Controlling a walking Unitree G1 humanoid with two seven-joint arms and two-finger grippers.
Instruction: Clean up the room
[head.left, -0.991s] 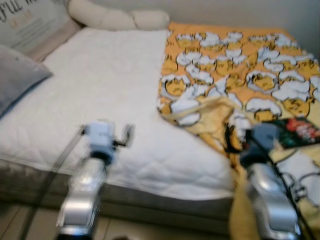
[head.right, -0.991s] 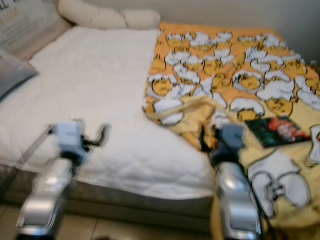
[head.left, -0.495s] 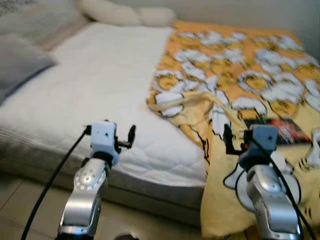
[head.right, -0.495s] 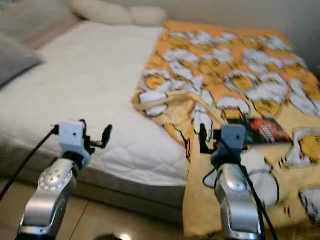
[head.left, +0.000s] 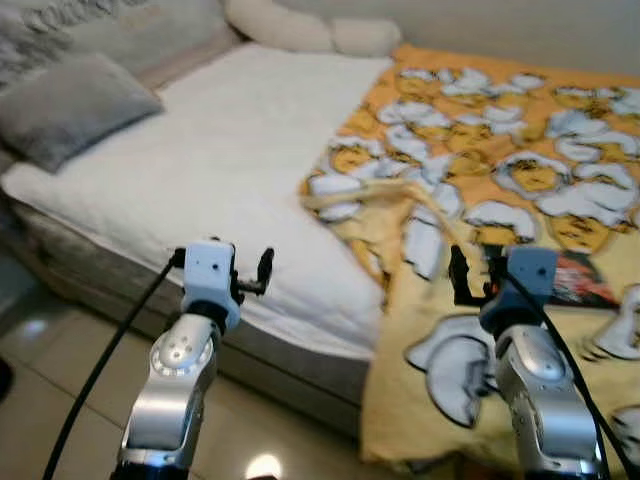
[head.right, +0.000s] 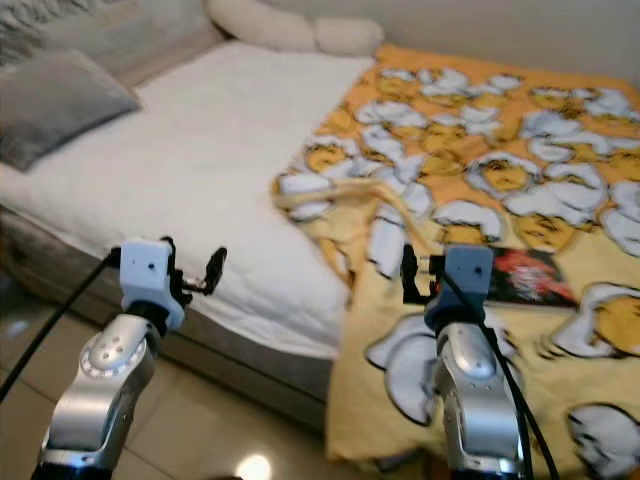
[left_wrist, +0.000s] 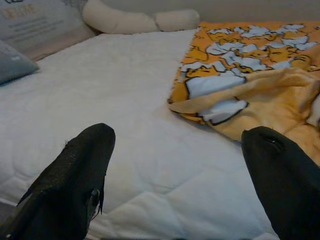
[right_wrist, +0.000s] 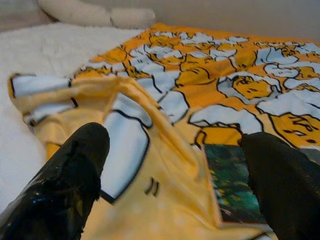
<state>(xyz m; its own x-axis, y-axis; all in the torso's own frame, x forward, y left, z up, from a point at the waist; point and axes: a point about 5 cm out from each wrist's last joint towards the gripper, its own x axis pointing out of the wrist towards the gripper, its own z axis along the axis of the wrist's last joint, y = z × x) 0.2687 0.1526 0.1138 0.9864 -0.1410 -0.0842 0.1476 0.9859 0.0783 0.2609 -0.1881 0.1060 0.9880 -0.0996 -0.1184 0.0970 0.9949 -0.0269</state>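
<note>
A bed with a white mattress (head.left: 210, 170) stands before me. An orange blanket (head.left: 480, 150) with a white and yellow cartoon print covers its right half and hangs over the near edge. One blanket corner (left_wrist: 235, 100) is folded back on itself. A dark book (head.left: 575, 282) lies on the blanket, just beyond my right gripper (head.left: 470, 277), which is open and empty; the right wrist view shows the book (right_wrist: 230, 185) between its fingers (right_wrist: 85, 155). My left gripper (head.left: 262, 272) is open and empty above the mattress's near edge (left_wrist: 150, 210).
A grey pillow (head.left: 75, 105) lies at the left end of the bed, with a printed cushion (left_wrist: 35, 25) behind it. A cream bolster (head.left: 300, 30) rests against the far wall. Tiled floor (head.left: 60, 380) runs along the bed's near side.
The whole picture has shifted, so the camera has moved: more floor and bed edge show at the left. Both grippers keep their pose and stay open.
</note>
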